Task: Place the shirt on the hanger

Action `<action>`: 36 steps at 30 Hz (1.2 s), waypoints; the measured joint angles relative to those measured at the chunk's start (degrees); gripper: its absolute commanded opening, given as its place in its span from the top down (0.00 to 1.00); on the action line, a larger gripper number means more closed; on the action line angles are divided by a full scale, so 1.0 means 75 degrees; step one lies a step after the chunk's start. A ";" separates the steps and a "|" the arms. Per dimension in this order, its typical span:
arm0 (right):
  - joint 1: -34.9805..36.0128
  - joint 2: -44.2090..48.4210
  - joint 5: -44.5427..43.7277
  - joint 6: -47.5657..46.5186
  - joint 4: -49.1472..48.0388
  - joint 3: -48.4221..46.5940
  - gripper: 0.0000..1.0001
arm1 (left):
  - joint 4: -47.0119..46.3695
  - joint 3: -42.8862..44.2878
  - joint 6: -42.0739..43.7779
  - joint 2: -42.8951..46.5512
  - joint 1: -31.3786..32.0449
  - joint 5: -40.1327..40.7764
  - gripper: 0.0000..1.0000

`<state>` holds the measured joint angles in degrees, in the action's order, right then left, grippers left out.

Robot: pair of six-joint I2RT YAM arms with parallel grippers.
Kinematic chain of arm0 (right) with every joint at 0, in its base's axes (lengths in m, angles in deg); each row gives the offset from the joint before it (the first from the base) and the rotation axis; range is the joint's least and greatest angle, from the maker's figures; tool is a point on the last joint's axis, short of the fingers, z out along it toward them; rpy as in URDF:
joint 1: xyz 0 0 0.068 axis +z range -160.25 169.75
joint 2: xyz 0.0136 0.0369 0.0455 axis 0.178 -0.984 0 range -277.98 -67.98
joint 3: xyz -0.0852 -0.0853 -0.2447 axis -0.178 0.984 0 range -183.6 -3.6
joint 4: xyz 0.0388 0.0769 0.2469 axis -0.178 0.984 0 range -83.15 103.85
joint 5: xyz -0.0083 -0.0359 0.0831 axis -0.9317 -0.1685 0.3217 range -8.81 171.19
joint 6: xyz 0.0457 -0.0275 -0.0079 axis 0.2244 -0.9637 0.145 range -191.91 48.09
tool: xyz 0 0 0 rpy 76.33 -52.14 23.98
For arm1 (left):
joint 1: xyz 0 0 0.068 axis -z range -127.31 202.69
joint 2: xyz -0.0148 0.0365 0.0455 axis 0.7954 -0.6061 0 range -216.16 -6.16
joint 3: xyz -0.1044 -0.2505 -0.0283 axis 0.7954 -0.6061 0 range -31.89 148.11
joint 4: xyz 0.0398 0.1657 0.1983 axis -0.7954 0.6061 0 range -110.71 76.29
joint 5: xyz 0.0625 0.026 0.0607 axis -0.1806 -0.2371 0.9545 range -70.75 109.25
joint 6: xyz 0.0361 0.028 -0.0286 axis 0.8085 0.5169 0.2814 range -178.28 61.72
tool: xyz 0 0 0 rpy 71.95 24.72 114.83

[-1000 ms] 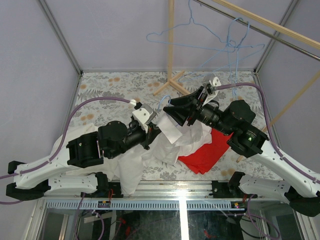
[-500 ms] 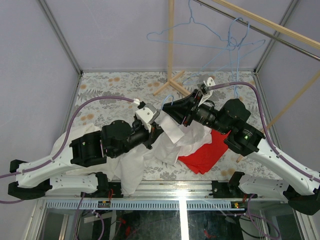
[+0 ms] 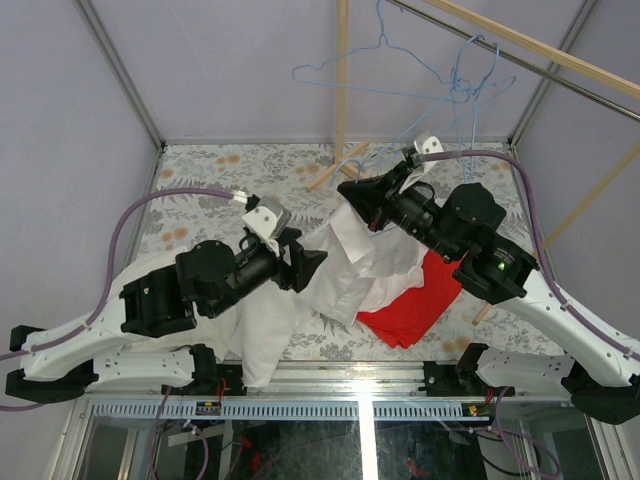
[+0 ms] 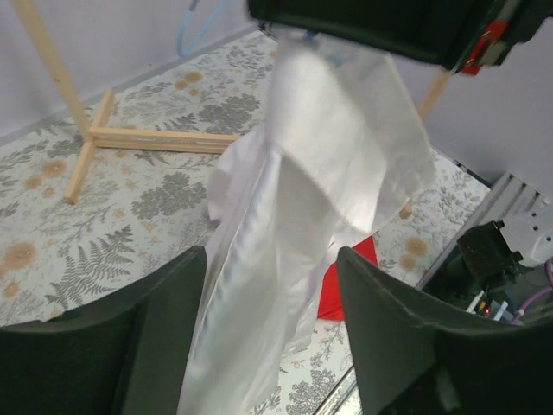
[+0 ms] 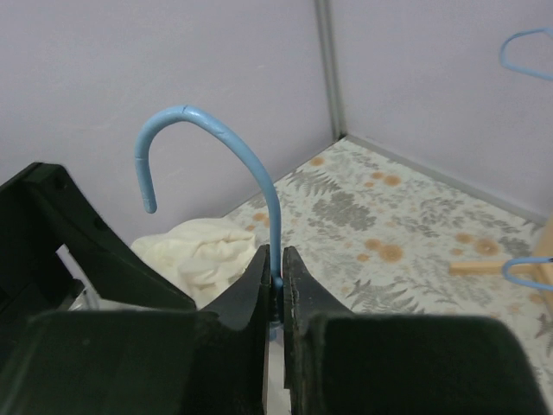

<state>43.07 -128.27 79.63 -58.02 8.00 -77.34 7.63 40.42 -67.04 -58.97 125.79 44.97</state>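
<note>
Right pincer [image 5: 275, 278] squeezed tight on the blue hanger [image 5: 212, 121]; left pincer [image 4: 270, 259] wide open, holding nothing.

The hanger's hook curls up from between the right pincer's two fingers. Seen from above, this pincer is just past the middle of the flowery table [image 3: 200, 170], toward 12 o'clock. The white shirt [image 3: 335, 280] hangs from under it and reaches toward 7 o'clock. The left pincer is at 8 o'clock from the right one, close beside the shirt; whether it touches is hard to tell. A red cloth [image 3: 415, 305] lies at 4 o'clock from the shirt, partly under it. A cream cloth [image 5: 203, 251] lies on the table behind the hook.
</note>
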 measured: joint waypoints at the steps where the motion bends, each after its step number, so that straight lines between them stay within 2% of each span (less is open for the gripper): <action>1: 0.0000 -0.0050 -0.0140 -0.0079 0.0076 -0.0152 1.00 | 0.0009 0.0000 0.0015 0.0064 0.0000 0.0102 0.33; 6: 0.0000 -0.0184 -0.0938 -0.0530 0.0513 -0.0866 1.00 | 0.0210 -0.0009 0.0041 0.0769 0.0000 0.1035 0.24; 14: 0.0000 -0.0265 -0.1888 -0.0997 0.0927 -0.1408 1.00 | 0.0361 -0.0312 0.0041 0.2055 0.0000 0.2232 0.20; 24: 0.0000 -0.0189 -0.2171 -0.1020 0.1163 -0.1641 1.00 | 0.0329 -0.1714 -0.0073 0.1923 0.0000 0.2393 0.18; 31: 0.0000 0.0175 -0.2183 -0.1014 0.1195 -0.1801 1.00 | 0.0105 -0.2095 -0.0201 0.1635 0.0000 0.2396 0.22; 36: 0.0000 0.0405 -0.2151 -0.0944 0.1195 -0.1804 1.00 | -0.0338 -0.2384 -0.0251 0.1629 0.0000 0.2361 0.34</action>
<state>43.07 -125.24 63.50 -65.10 16.96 -90.87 5.09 22.54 -68.92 -46.76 125.79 62.67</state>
